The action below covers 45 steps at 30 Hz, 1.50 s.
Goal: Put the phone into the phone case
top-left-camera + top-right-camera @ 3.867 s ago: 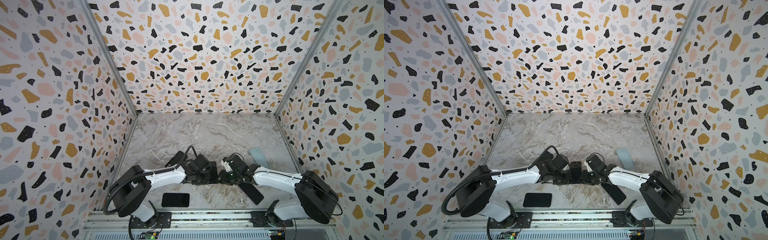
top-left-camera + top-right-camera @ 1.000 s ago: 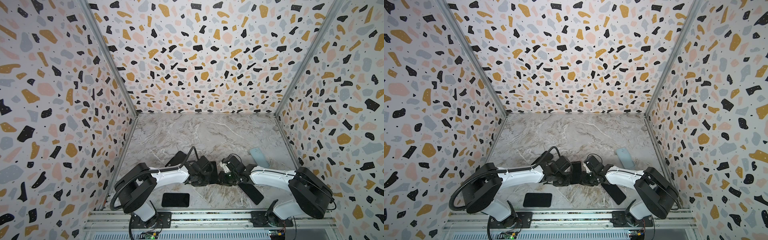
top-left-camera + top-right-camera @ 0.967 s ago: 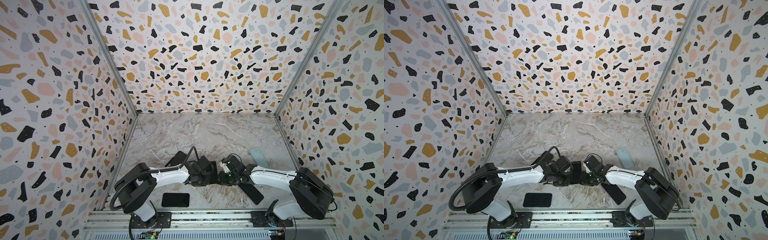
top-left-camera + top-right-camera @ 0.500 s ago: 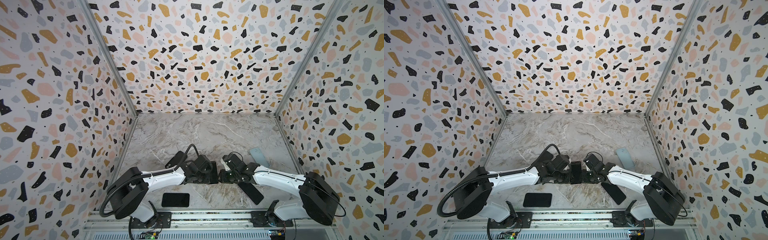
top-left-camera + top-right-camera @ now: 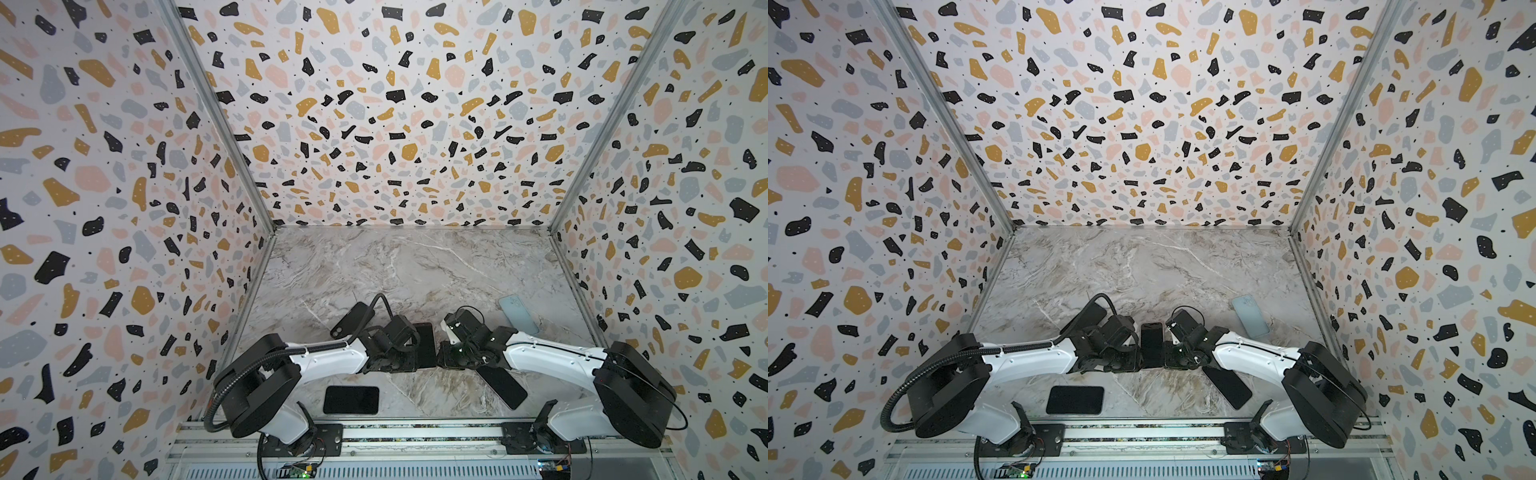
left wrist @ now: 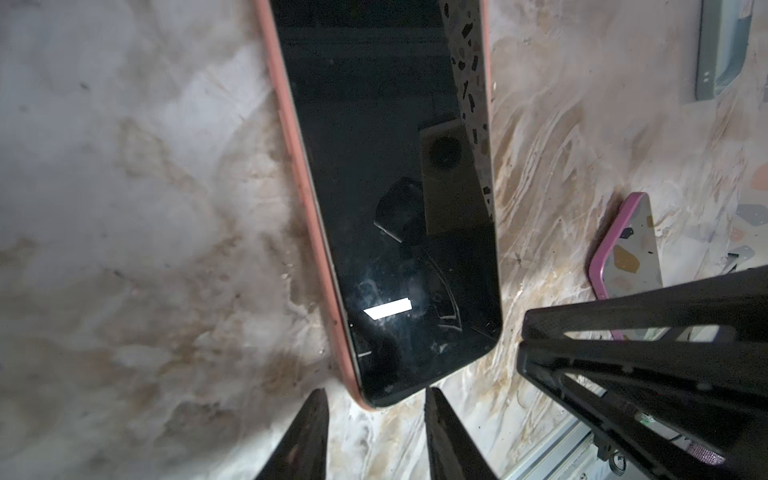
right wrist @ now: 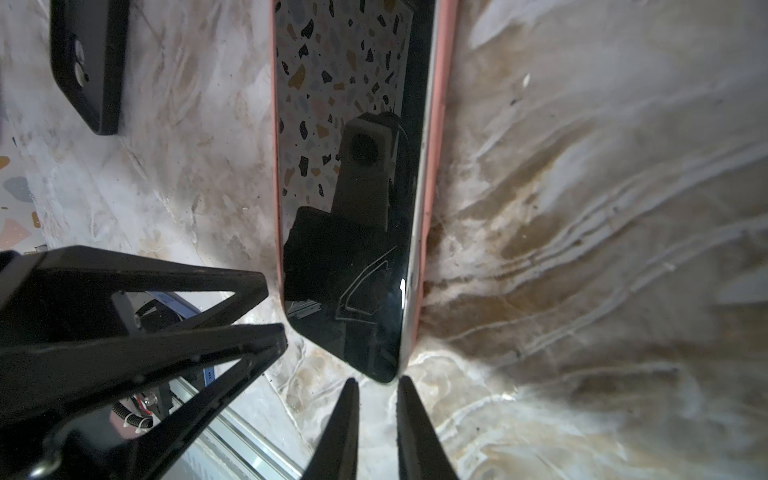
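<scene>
Right now the phone (image 5: 424, 345) is lying screen-up toward the front middle of the counter (image 5: 395, 270). It is sitting inside the salmon case (image 6: 305, 199), whose rim is showing along both long sides of the dark glass in both wrist views. In both top views the two arms are reaching in low from either side, and the phone is lying between them.

The left claw (image 6: 376, 392) is hovering at the phone's near end, the one toward the arm bases. Its fingers (image 6: 303, 440) are standing moderately apart and are holding nothing.

The right claw (image 7: 378, 380) is pointing at a corner of that same end. Its fingers (image 7: 336, 436) are standing nearly together, with only a thin strip of counter showing between them and nothing gripped. The corner is sitting right at the tips, and from this angle it is hard to say whether they are touching it.

Other things are lying well apart from the pair:
- A black phone (image 5: 351, 400) is lying flat by the front edge.
- A purple-rimmed phone (image 6: 623, 249) is lying under the right arm.
- A pale blue case (image 5: 519, 314) is lying near the right wall.
- A black case (image 5: 351, 318) is lying behind the left arm.
</scene>
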Each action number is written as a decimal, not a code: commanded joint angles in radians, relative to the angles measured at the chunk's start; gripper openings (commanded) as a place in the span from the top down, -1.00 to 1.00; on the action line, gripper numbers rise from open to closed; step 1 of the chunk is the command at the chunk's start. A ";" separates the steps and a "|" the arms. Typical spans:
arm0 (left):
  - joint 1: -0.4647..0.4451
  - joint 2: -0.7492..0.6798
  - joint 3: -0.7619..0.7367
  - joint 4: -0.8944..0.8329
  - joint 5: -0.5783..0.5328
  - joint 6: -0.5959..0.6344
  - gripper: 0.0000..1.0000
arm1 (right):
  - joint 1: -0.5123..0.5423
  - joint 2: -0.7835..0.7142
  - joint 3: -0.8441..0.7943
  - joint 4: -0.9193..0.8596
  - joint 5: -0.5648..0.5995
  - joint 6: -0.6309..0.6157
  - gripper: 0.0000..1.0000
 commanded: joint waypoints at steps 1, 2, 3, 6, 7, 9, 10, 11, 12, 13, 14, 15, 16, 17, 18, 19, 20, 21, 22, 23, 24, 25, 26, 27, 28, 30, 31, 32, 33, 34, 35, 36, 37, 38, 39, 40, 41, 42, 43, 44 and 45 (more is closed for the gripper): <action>0.004 0.016 -0.010 0.012 -0.002 0.012 0.23 | 0.009 0.018 -0.005 0.006 -0.012 0.009 0.63; 0.005 0.018 -0.009 0.012 -0.004 0.016 0.23 | 0.011 0.023 -0.002 0.007 -0.014 0.010 0.64; 0.005 0.020 -0.009 0.015 -0.003 0.016 0.24 | 0.012 0.027 -0.001 0.006 -0.015 0.010 0.65; 0.005 0.027 -0.013 0.034 0.005 0.013 0.24 | 0.015 0.038 0.001 0.010 -0.019 0.009 0.67; 0.004 0.030 -0.012 0.038 0.007 0.013 0.24 | 0.017 0.041 0.002 0.012 -0.020 0.010 0.67; 0.005 0.036 -0.012 0.047 0.012 0.010 0.25 | 0.017 0.045 0.002 0.017 -0.024 0.008 0.69; 0.005 0.039 -0.015 0.055 0.014 0.009 0.25 | 0.017 0.049 0.000 0.022 -0.027 0.008 0.70; 0.005 0.041 -0.019 0.065 0.020 0.007 0.26 | 0.018 0.055 -0.001 0.026 -0.032 0.008 0.71; 0.005 0.043 -0.024 0.073 0.023 0.003 0.26 | 0.018 0.060 -0.003 0.034 -0.040 0.008 0.72; 0.005 0.045 -0.030 0.083 0.026 -0.001 0.27 | 0.018 0.067 -0.004 0.043 -0.048 0.008 0.73; 0.004 0.047 -0.033 0.090 0.029 -0.002 0.27 | 0.018 0.072 -0.006 0.055 -0.058 0.007 0.74; 0.004 0.049 -0.036 0.091 0.031 -0.003 0.28 | 0.021 0.075 -0.007 0.063 -0.064 0.007 0.75; 0.005 0.050 -0.036 0.094 0.028 -0.002 0.28 | 0.023 0.078 -0.006 0.068 -0.066 0.008 0.77; 0.002 0.051 -0.039 0.096 0.031 -0.002 0.28 | 0.026 0.082 -0.006 0.072 -0.068 0.008 0.79; 0.003 0.052 -0.040 0.101 0.032 -0.003 0.29 | 0.026 0.086 -0.005 0.077 -0.072 0.009 0.81; 0.003 0.052 -0.043 0.104 0.032 -0.003 0.29 | 0.028 0.091 -0.004 0.080 -0.074 0.008 0.82; 0.003 0.050 -0.046 0.110 0.035 -0.002 0.30 | 0.028 0.095 -0.006 0.085 -0.079 0.009 0.83; 0.002 0.050 -0.050 0.118 0.039 -0.002 0.30 | 0.028 0.100 -0.007 0.090 -0.085 0.008 0.84; 0.001 0.050 -0.052 0.125 0.043 -0.002 0.30 | 0.029 0.106 -0.008 0.096 -0.090 0.008 0.84; 0.000 0.051 -0.054 0.131 0.045 -0.032 0.31 | 0.030 0.112 -0.010 0.102 -0.095 0.008 0.84; -0.001 0.052 -0.055 0.137 0.047 -0.036 0.31 | 0.030 0.117 -0.012 0.109 -0.101 0.007 0.85; -0.004 0.051 -0.057 0.141 0.047 -0.038 0.31 | 0.031 0.123 -0.016 0.118 -0.108 0.009 0.85; -0.007 0.053 -0.059 0.144 0.048 -0.040 0.31 | 0.031 0.128 -0.018 0.130 -0.117 0.011 0.85; -0.009 0.055 -0.058 0.144 0.048 -0.041 0.32 | 0.032 0.131 -0.024 0.143 -0.127 0.013 0.86; -0.011 0.057 -0.058 0.146 0.048 -0.042 0.32 | 0.031 0.137 -0.027 0.154 -0.135 0.014 0.86; -0.014 0.059 -0.059 0.149 0.049 -0.044 0.33 | 0.033 0.144 -0.032 0.161 -0.139 0.016 0.86; -0.017 0.060 -0.060 0.152 0.049 -0.047 0.34 | 0.033 0.146 -0.033 0.166 -0.142 0.015 0.86; -0.017 0.059 -0.062 0.154 0.050 -0.048 0.34 | 0.034 0.149 -0.035 0.170 -0.143 0.018 0.86; -0.018 0.058 -0.061 0.154 0.049 -0.047 0.34 | 0.034 0.151 -0.036 0.173 -0.142 0.018 0.87; -0.019 0.056 -0.062 0.154 0.049 -0.047 0.34 | 0.034 0.153 -0.036 0.176 -0.145 0.018 0.87; -0.020 0.056 -0.062 0.155 0.049 -0.047 0.34 | 0.034 0.156 -0.036 0.176 -0.143 0.018 0.87; -0.020 0.056 -0.063 0.155 0.049 -0.048 0.35 | 0.034 0.156 -0.036 0.176 -0.143 0.018 0.86; -0.020 0.056 -0.065 0.155 0.049 -0.048 0.35 | 0.034 0.156 -0.036 0.176 -0.143 0.019 0.87; -0.020 0.053 -0.065 0.154 0.049 -0.047 0.35 | 0.034 0.152 -0.029 0.163 -0.138 0.016 0.86; -0.020 0.050 -0.064 0.147 0.046 -0.047 0.36 | 0.034 0.138 -0.014 0.125 -0.121 0.009 0.87; -0.020 0.041 -0.063 0.139 0.039 -0.044 0.36 | 0.034 0.112 -0.001 0.082 -0.087 0.002 0.86; -0.021 0.030 -0.062 0.125 0.031 -0.043 0.36 | 0.032 0.085 0.008 0.050 -0.057 -0.003 0.85; -0.019 0.018 -0.061 0.110 0.018 -0.040 0.36 | 0.031 0.052 0.019 0.009 -0.018 -0.008 0.84; -0.016 0.006 -0.059 0.096 0.007 -0.037 0.36 | 0.029 0.025 0.026 -0.022 0.016 -0.014 0.82; -0.013 -0.008 -0.057 0.075 -0.010 -0.033 0.36 | 0.025 0.000 0.031 -0.050 0.056 -0.019 0.80; -0.007 -0.015 -0.056 0.057 -0.022 -0.028 0.35 | 0.022 -0.021 0.035 -0.074 0.083 -0.022 0.78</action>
